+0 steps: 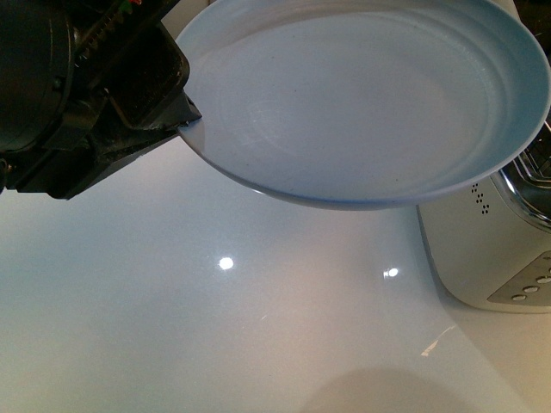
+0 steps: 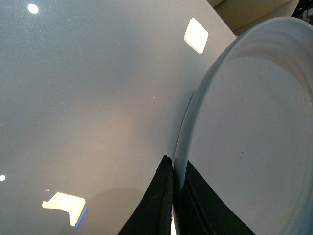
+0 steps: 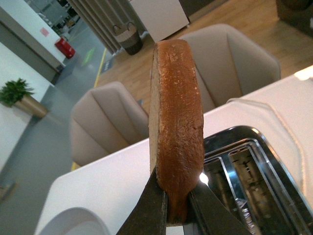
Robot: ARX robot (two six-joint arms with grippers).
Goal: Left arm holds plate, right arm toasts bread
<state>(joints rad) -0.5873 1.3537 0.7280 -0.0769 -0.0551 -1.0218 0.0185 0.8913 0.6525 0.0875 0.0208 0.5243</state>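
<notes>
The pale blue-white plate [image 1: 362, 95] hangs above the table, filling the upper part of the front view, tilted and with nothing on it. My left gripper [image 1: 185, 125] is shut on its rim at the left; in the left wrist view the black jaws pinch the plate [image 2: 254, 132] rim between them, left gripper [image 2: 174, 171]. My right gripper [image 3: 173, 205] is shut on the bread [image 3: 177, 122], a brown-crusted slice held edge-on and upright, just beside the slots of the toaster [image 3: 249, 171]. The right arm is out of the front view.
The white and chrome toaster [image 1: 491, 249] stands at the right of the glossy white table [image 1: 215, 327]. Beige chairs [image 3: 107, 122] stand beyond the table's far edge. The plate rim [image 3: 73, 223] shows in a corner of the right wrist view.
</notes>
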